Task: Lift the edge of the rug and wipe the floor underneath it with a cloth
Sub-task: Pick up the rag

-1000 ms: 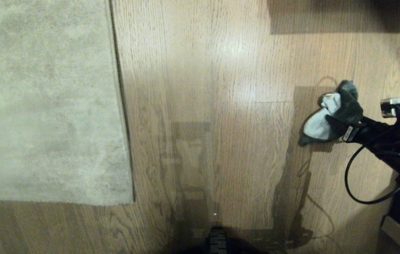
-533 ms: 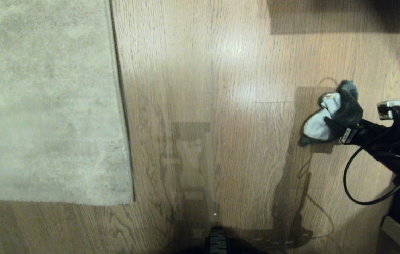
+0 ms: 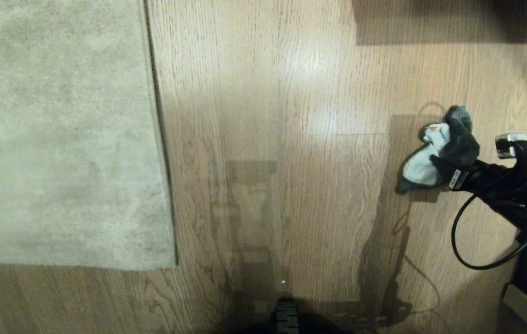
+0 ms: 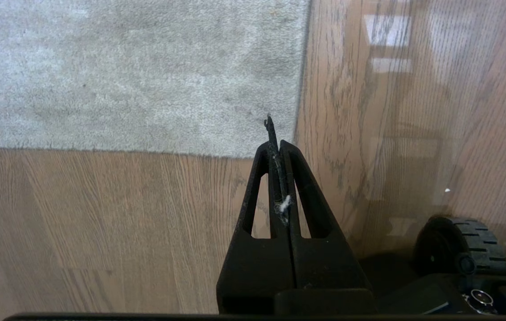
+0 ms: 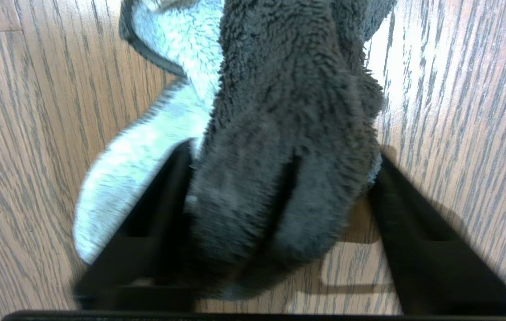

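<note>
Head view: the floor is glossy light brown wood, its planks streaked with fine dark grain lines and carrying a bright sheen near the middle. On the robot's left lies the rug, a pale beige-grey short-pile sheet with mottled darker patches; the rug edge runs straight and flat on the planks down to a square corner. Well apart from it, on the robot's right, the cloth sits crumpled on the wood, a soft fluffy rag, dark grey folded over a pale blue-white part. The right pincer reaches in from the right edge, black and angular, with a looping black cable behind it. In the right wrist view its two black fingers stand spread on either side of the dark grey bunch, flanking the plush pile. The left pincer, in the left wrist view, hangs above the rug's corner, its tapering black fingers pressed together, with nothing between them but a fleck of white lint.
</note>
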